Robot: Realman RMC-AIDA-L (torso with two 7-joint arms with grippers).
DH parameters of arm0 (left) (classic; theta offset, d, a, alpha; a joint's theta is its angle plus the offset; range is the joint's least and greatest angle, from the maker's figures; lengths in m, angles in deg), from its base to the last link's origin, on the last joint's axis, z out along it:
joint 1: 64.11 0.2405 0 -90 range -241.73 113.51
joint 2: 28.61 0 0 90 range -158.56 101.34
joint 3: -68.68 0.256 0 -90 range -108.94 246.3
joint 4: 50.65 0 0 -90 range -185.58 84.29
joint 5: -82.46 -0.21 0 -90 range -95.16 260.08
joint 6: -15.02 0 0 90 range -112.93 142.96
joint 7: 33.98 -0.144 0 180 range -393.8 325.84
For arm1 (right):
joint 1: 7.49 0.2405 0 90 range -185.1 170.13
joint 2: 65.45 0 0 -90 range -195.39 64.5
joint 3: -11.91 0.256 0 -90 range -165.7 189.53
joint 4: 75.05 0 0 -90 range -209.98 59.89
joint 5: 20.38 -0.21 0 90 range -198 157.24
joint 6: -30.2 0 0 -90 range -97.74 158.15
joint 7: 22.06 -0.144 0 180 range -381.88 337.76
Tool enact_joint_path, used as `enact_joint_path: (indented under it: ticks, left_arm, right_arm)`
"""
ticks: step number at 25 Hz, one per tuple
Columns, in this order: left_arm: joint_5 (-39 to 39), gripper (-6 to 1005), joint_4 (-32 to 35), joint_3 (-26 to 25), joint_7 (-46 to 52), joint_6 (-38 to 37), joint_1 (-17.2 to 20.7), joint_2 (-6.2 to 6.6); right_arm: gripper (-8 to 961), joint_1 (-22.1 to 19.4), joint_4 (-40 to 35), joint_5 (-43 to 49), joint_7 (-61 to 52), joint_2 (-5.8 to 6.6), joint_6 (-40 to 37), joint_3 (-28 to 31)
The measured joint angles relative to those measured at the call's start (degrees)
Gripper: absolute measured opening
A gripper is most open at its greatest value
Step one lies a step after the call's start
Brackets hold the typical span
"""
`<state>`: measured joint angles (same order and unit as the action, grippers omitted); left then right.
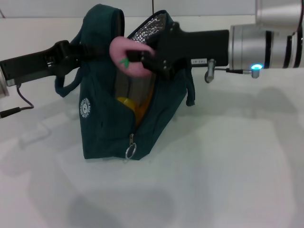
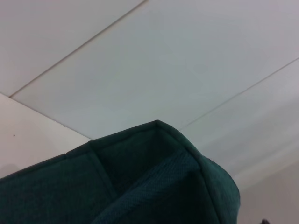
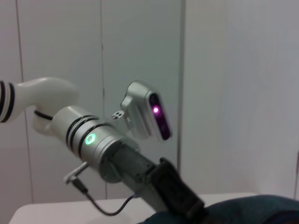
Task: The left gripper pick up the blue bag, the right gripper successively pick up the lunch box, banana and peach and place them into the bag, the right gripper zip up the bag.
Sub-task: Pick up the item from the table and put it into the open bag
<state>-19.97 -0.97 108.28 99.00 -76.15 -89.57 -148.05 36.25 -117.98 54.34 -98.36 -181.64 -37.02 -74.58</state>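
**A:** So, head view first: the dark teal fabric bag with the silver foil lining (image 1: 107, 126) stands on the white table (image 1: 228, 180), its mouth unzipped. The left gripper (image 1: 78, 50) is clamped on the bag's upper edge on the robot's left side. The right gripper (image 1: 142, 59) is over the opening, pinching the pink peach with a small green leaf (image 1: 124, 56).

**B:** Anything inside already?

**A:** Yep, the yellow banana (image 1: 129, 105) shows low in the opening, with something greyish above it that I'd guess is the lunch box, can't swear to it. The metal zipper ring (image 1: 131, 151) hangs at the bottom of the slit.

**B:** Left wrist view?

**A:** Just a teal corner of the bag (image 2: 154, 182) up close.

**B:** Right wrist?

**A:** Shows the left arm's black gripper (image 3: 180, 198) meeting the bag rim (image 3: 261, 210).

**B:** So progress?

**A:** I'd say the peach still needs dropping in, then the zipping.
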Motion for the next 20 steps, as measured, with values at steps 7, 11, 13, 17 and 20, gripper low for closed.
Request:
enact_joint_path:
  ticks: [7, 11, 13, 17, 20]
  left_arm:
    - [0.00, 37, -0.02, -0.19, -0.09, 0.15, -0.03, 0.08]
    - [0.05, 37, -0.02, -0.30, -0.10, 0.32, -0.03, 0.09]
    - [0.12, 37, -0.05, -0.35, -0.10, 0.79, -0.04, 0.09]
    - [0.18, 37, -0.12, -0.40, -0.10, 1.32, 0.27, 0.13]
    - [0.19, 36, -0.12, -0.40, -0.10, 1.34, 0.41, 0.11]
  right_arm:
    - [38, -0.61, 0.06, -0.04, 0.31, 0.00, 0.10, -1.14]
    - [101, -1.38, 0.06, -0.04, -0.05, 0.18, 0.31, -1.17]
    - [178, -2.06, -0.03, -0.04, -0.20, 0.26, 0.27, -1.16]
    - [348, -2.96, -0.31, 0.03, -0.30, 0.51, -0.64, -1.09]
    - [490, -4.57, -0.71, 0.10, -0.31, 0.63, -1.83, -0.48]
